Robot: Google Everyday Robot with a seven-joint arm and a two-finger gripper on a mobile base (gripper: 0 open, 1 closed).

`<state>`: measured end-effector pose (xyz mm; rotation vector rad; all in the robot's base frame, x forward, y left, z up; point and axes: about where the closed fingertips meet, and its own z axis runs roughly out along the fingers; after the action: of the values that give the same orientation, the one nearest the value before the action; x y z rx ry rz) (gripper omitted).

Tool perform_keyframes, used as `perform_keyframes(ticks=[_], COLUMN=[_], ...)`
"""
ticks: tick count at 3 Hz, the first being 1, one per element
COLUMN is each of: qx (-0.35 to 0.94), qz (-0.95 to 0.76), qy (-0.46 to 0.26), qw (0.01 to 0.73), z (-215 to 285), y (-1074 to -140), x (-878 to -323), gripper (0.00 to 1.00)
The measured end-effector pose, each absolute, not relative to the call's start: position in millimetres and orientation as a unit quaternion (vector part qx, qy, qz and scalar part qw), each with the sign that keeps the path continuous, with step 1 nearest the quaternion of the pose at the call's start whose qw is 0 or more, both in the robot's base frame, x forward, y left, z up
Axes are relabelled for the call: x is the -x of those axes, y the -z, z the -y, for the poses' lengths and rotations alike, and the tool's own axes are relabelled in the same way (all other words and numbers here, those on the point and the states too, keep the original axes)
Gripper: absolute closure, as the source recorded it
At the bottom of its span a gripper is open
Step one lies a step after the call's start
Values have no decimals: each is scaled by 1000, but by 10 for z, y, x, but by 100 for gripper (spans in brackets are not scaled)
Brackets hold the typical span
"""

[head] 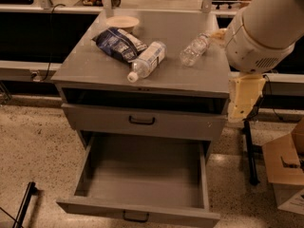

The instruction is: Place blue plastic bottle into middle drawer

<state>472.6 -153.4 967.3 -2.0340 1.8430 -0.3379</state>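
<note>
My gripper (244, 99) hangs off the right side of the cabinet (95, 75), higher than its top; whether it is apart or together I cannot tell. The blue bottle (147, 61) lies on its side on the cabinet top, white cap toward the front edge, its body touching a dark blue bag (118, 42). A bowl (122, 22) sits behind the bag, and a small bottle (194, 50) lies further right (nearer my arm (266, 27)). The middle drawer (142, 213) stands pulled out at the bottom; the upper drawer is closed.
</note>
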Motion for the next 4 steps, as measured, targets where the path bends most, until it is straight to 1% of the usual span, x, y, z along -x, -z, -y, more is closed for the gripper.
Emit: perform_keyframes(ticks=[1, 2, 3, 4], qx=[746, 752, 795, 853], qz=[-612, -608, -564, -481], qy=[149, 149, 144, 147], qw=[217, 208, 172, 142], z=[1437, 1422, 1257, 990], y=[-9755, -9728, -9460, -9190], x=[-4898, -4894, -5052, -5242], gripper=[0, 0, 0, 0])
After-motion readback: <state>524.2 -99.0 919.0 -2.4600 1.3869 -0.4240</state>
